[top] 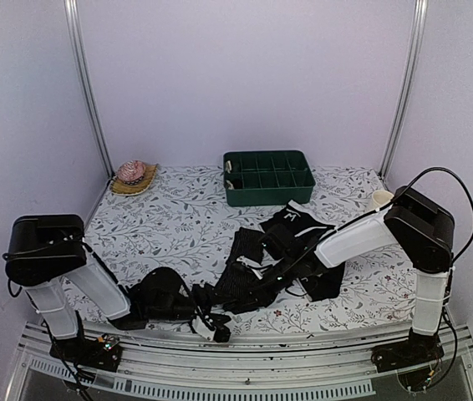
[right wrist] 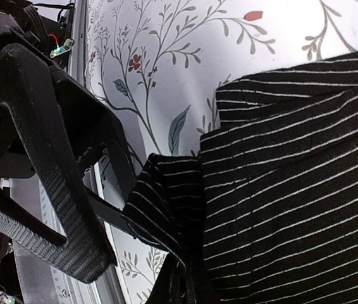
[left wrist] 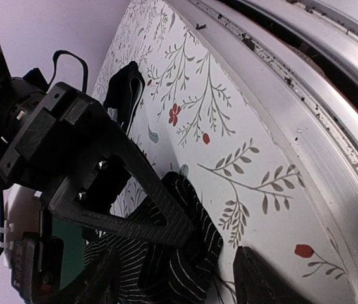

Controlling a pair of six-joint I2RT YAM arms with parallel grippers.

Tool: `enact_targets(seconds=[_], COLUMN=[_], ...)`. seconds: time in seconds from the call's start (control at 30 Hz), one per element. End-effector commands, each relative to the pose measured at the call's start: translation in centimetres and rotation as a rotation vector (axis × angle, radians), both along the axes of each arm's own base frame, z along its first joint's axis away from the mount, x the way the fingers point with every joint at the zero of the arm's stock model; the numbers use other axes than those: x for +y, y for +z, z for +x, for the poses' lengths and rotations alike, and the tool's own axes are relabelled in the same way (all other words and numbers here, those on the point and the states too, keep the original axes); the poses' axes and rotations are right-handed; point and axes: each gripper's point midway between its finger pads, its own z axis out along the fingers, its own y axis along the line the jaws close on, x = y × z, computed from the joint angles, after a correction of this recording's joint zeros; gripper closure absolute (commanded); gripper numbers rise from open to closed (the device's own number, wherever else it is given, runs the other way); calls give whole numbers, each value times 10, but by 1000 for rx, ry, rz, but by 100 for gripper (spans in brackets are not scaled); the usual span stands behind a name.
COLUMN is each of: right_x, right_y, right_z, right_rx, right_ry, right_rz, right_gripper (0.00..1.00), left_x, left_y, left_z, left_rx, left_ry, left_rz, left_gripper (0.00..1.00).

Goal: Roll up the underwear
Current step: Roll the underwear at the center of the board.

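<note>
Top view: black underwear (top: 299,230) lies in a rumpled heap at mid-desk (top: 178,221), on the near side of a green tray (top: 268,197); fine stripes can be read from up here. The right gripper (top: 260,272) sits in the left part of the heap. The left gripper (top: 213,326) is low at the near edge, just beside the heap. From above I cannot tell how either pair of jaws stands. Left wrist view: left jaws spread, with the striped pair (left wrist: 166,269) bunched between them on the flowered cloth; the right gripper looms over that same fabric. Right wrist view: right jaws pressed together, pinching a folded corner of the striped pair. The white pinstripes are sharp here, and the rest of the fabric lies flat on the desk.
</note>
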Motion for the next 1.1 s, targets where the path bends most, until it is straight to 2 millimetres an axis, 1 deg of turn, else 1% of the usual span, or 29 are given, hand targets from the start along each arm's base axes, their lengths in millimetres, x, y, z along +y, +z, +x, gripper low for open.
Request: enact_targets(seconds=[0.0,0.13,0.2,0.23,0.63,0.7,0.8,0.9,0.97,1.03,1.07], right_x=[-1,-2,-3,-3,-7,-8,-8,-8,-8,-9,-10], right_y=[2,4,6,7,8,8,10,13,17,23,27], right_z=[2,1,1,1,2,3,3,4,4,7,8], right_rx=[1,1,-1,-3,-7,-6,-6,-11,-22,-46,-60], right_ry=[7,7,8,7,9,7,6,6,7,-2,-7], right_rz=[0,2,4,5,8,7,8,13,15,16,18], right_gripper=[98,98,98,98,98,98,98,98,97,96,94], left_x=[21,22,24,25,33,35,35,34,33,31,30], left_y=[-44,-52,-55,-56,-58,-62,-64,-66,-65,-65,-65], left_z=[0,3,3,3,12,12,12,12,11,10,10], left_rx=[107,114,123,127,154,159,164,177,189,216,235], left_ry=[35,45,48,51,98,101,102,101,101,103,109], left_rz=[191,235,251,256,279,289,296,303,301,299,295], left_gripper=[37,42,48,49,49,51,59,75,80,94,98])
